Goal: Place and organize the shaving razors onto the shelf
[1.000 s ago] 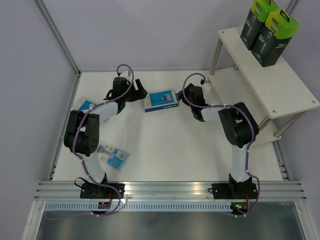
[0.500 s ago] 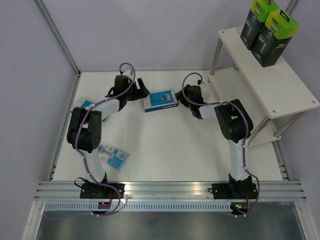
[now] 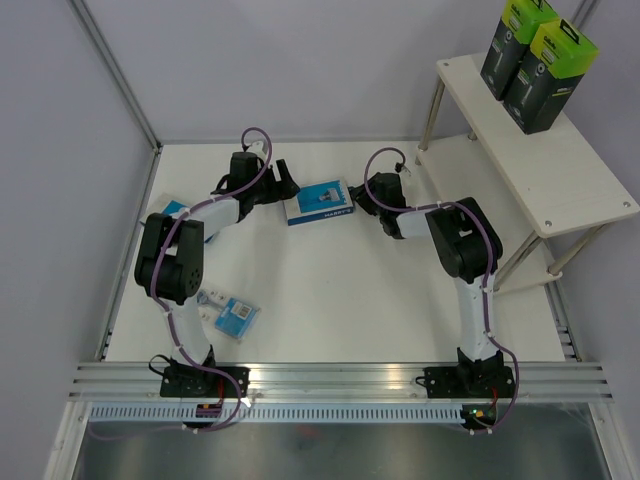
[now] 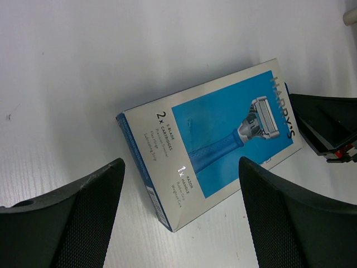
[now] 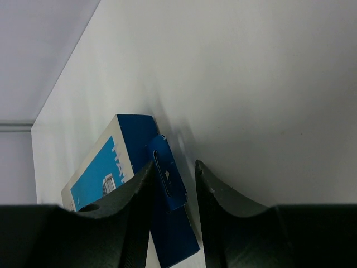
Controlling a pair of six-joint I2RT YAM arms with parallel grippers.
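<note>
Right tool [image 5: 174, 167] has narrowed around the hang tab [image 5: 169, 181] of the blue razor box [image 5: 103, 162], not clamped yet. Left tool [image 4: 181, 164] is wide apart above it. We expect pickup next.

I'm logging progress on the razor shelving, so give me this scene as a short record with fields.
on shelf: two black boxes with lime-green tops, upright on the top board
on table: flat blue-and-white box at centre; second flat box partly under the left arm; blister pack at near left
left gripper: open, at the centre box's left end
right gripper: jaws straddle the centre box's hang tab, a gap showing beside it
</note>
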